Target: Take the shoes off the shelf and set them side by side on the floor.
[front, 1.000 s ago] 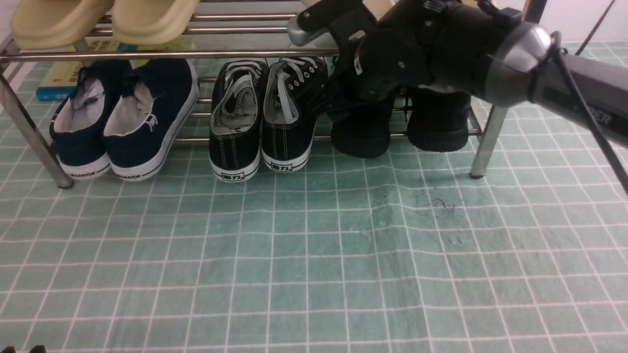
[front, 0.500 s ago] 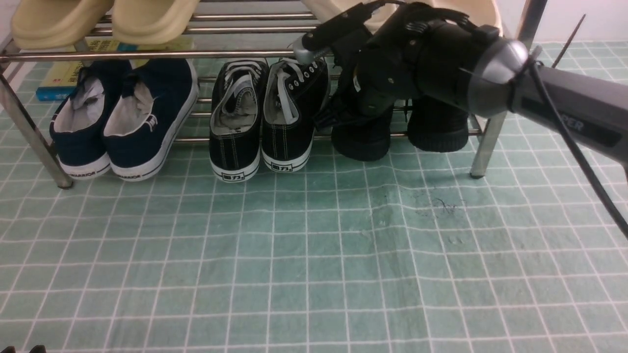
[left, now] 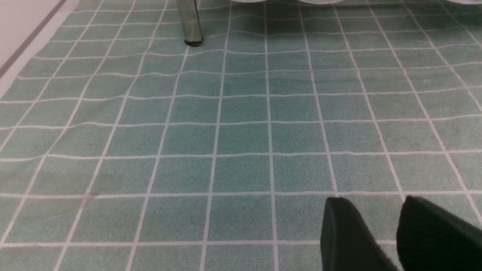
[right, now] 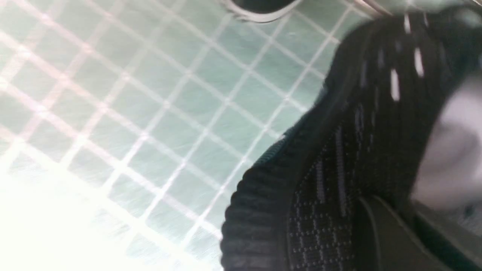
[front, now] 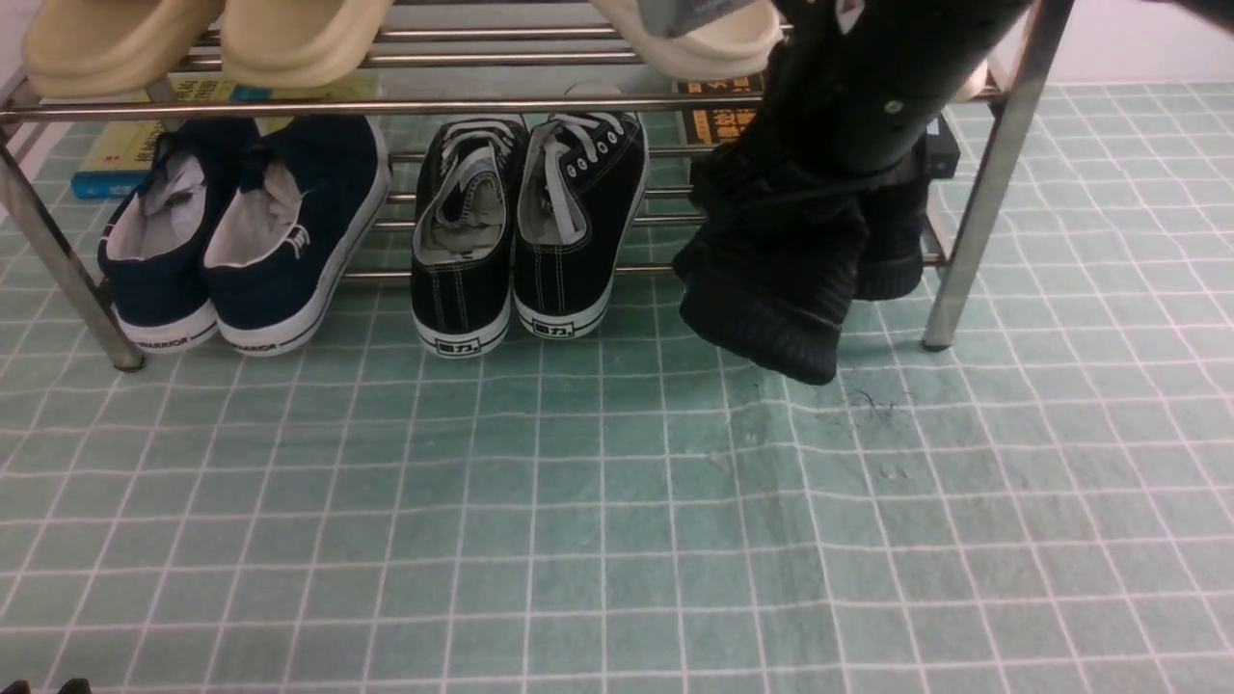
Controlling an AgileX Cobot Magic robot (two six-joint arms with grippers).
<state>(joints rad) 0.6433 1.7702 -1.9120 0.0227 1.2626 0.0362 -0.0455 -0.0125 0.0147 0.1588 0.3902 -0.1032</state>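
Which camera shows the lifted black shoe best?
Front view: most of the lifted shoe shows, hanging in front of the shelf. Right wrist view gives only a blurred close-up of its knit upper; left wrist view shows none of it.

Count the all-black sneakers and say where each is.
2. One sneaker hangs lifted in front of the shelf; the other sits on its lower tier, partly hidden.

The black right arm (front: 868,77) is angled steeply downward with the right gripper (right: 408,220) clamped on a black knit mesh sneaker (front: 771,289), while the left gripper (left: 374,203) is held low, its black fingers (left: 350,233) parted.
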